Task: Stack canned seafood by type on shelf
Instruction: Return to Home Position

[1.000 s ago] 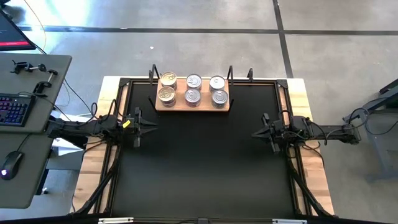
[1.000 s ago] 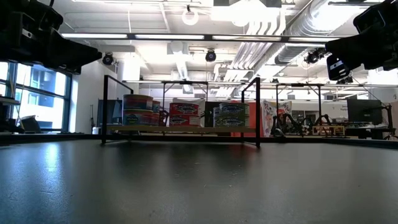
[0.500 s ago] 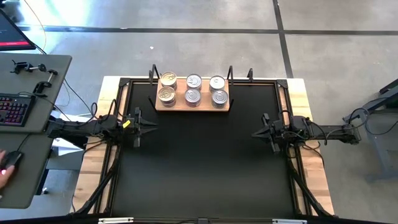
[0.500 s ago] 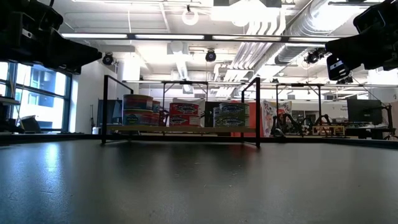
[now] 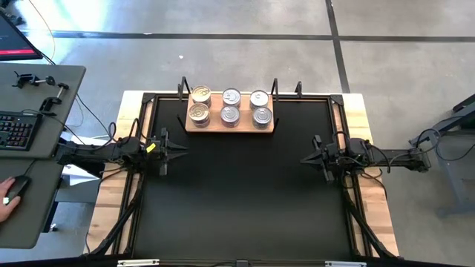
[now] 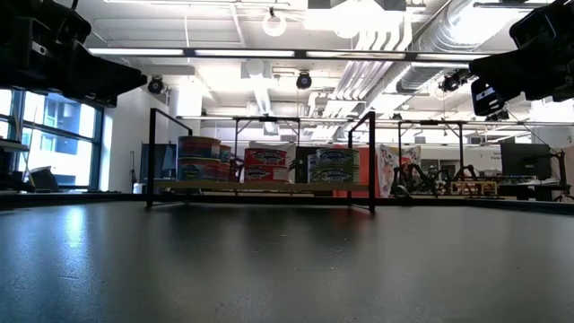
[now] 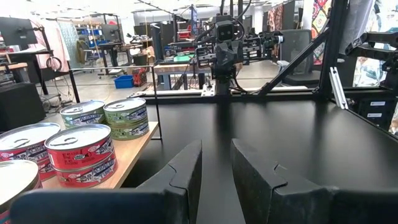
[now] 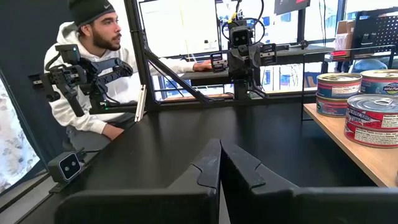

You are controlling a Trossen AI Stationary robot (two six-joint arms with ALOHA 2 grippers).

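Six stacks of round tins stand on the wooden board (image 5: 228,127) at the table's far edge, two rows of three. The left column has gold lids (image 5: 200,95); the middle (image 5: 231,97) and right (image 5: 259,98) columns have silver lids. In the low view the stacks (image 6: 266,165) are two tins high. The left wrist view shows red-labelled (image 7: 81,152) and green-labelled (image 7: 126,115) tins. My left gripper (image 5: 184,152) hovers at the mat's left side, its fingers (image 7: 186,168) a narrow gap apart. My right gripper (image 5: 303,158) hovers at the right side, shut (image 8: 221,155). Both hold nothing.
A large black mat (image 5: 237,200) covers the table between the arms. Thin black posts (image 5: 182,87) (image 5: 275,87) stand at the board's ends. A desk with a keyboard (image 5: 18,130) stands to the table's left, where a person's hand (image 5: 7,196) rests on a mouse. The person (image 8: 93,74) sits beyond the left edge.
A person's hand has come onto the mouse on the desk left of the table. Arms and tins have kept still.
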